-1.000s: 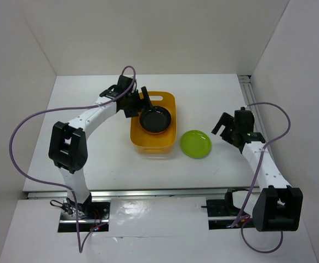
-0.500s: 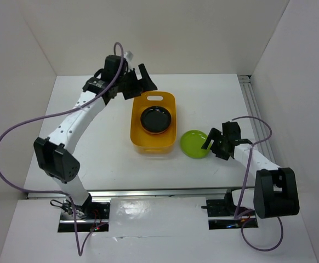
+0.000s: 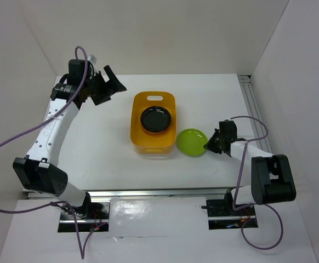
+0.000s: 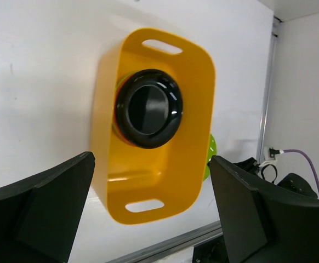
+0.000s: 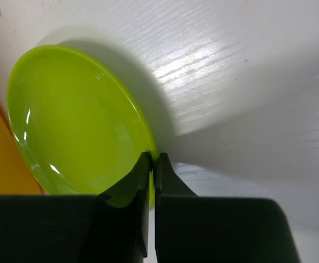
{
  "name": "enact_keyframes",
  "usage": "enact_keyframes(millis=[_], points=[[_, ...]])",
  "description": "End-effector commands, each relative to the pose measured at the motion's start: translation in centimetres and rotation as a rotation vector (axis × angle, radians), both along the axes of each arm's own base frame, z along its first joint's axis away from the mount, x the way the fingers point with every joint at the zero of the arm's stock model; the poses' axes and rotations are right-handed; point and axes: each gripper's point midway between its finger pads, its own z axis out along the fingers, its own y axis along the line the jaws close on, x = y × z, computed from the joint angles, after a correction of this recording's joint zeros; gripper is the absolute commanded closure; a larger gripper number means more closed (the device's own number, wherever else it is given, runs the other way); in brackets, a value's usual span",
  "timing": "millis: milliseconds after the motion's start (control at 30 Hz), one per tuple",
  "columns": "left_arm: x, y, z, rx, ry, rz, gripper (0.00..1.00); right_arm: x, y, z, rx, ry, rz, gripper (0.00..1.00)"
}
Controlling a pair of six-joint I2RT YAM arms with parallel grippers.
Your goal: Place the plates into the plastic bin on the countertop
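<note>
We see the white counter (image 3: pixel 94 137) with the yellow-orange bin (image 3: pixel 138 137) at its middle and a black plate (image 3: pixel 156 118) topmost inside. Just right of the bin sits a lime green plate (image 3: pixel 191 143). Our right pincer (image 5: pixel 152 161) is clamped on its right rim. Our left pincer (image 3: pixel 109 87) hangs far left, spread wide, empty.

The lime green plate (image 5: pixel 77 126) was smooth and glossy, with bright highlights. The black plate (image 4: pixel 148 108) was likewise glossy. The bin (image 4: pixel 195 76) was smooth plastic with a soft sheen. The white worktop (image 5: pixel 247 71) showed a fine grain and a slight sheen. The right end effector (image 5: pixel 152 164) was matt black.
</note>
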Motion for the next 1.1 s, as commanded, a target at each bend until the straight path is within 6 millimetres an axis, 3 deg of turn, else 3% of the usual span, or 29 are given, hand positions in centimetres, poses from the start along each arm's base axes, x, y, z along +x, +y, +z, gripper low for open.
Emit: enact_keyframes(millis=[0,67,133,167,200,267,300,400,533,633,800,900,933,967,1033,1067], points=[[-0.8,1.6,0.3,-0.006,-0.014,-0.007,0.00,-2.5,-1.8,-2.7,-0.111,0.143,-0.046,1.00],[-1.0,3.3,-0.5,-0.029,0.010,0.019,0.00,-2.4,-3.1,-1.7,-0.163,0.156,-0.111,1.00],[-1.1,4.4,-1.4,-0.050,0.045,0.044,0.00,-0.2,-4.1,1.4,-0.203,0.096,-0.178,1.00],[-1.3,5.5,-1.9,-0.051,0.057,0.072,0.00,0.6,-5.5,3.3,-0.263,0.056,-0.258,1.00],[-1.5,5.8,-2.0,-0.059,0.064,0.089,0.00,1.5,-6.4,6.2,-0.300,0.035,-0.308,1.00],[-1.8,6.2,-2.5,-0.060,0.074,0.098,0.00,2.5,-9.0,9.9,-0.399,-0.022,-0.433,1.00],[-1.9,6.7,-2.5,-0.062,0.076,0.122,0.00,3.5,-9.5,12.9,-0.418,-0.064,-0.463,1.00],[-2.2,6.6,-3.5,-0.069,0.105,0.129,0.00,4.8,-10.5,17.7,-0.454,-0.163,-0.503,1.00],[-2.4,7.2,-3.3,-0.064,0.098,0.159,0.00,8.4,-6.7,25.6,-0.278,-0.486,-0.373,1.00],[-2.3,8.4,-4.3,-0.033,0.114,0.209,0.00,9.5,-1.7,28.5,-0.210,-0.609,-0.205,1.00],[-2.5,10.6,-6.0,-0.027,0.156,0.285,0.00,11.0,7.3,27.3,-0.253,-0.601,0.097,1.00],[-2.7,11.2,-6.9,-0.011,0.179,0.318,0.00,11.9,10.4,26.1,-0.289,-0.574,0.149,1.00],[-2.7,12.0,-6.8,0.012,0.168,0.341,0.00,12.3,12.0,24.2,-0.325,-0.536,0.200,1.00],[-2.7,12.1,-6.8,0.018,0.167,0.349,0.00,12.6,12.7,24.3,-0.335,-0.528,0.207,1.00],[-2.9,12.1,-7.0,0.025,0.176,0.343,0.00,13.3,14.5,21.7,-0.357,-0.482,0.266,1.00],[-2.9,12.1,-7.0,0.025,0.176,0.343,0.00,13.8,14.8,21.6,-0.362,-0.491,0.271,1.00]])
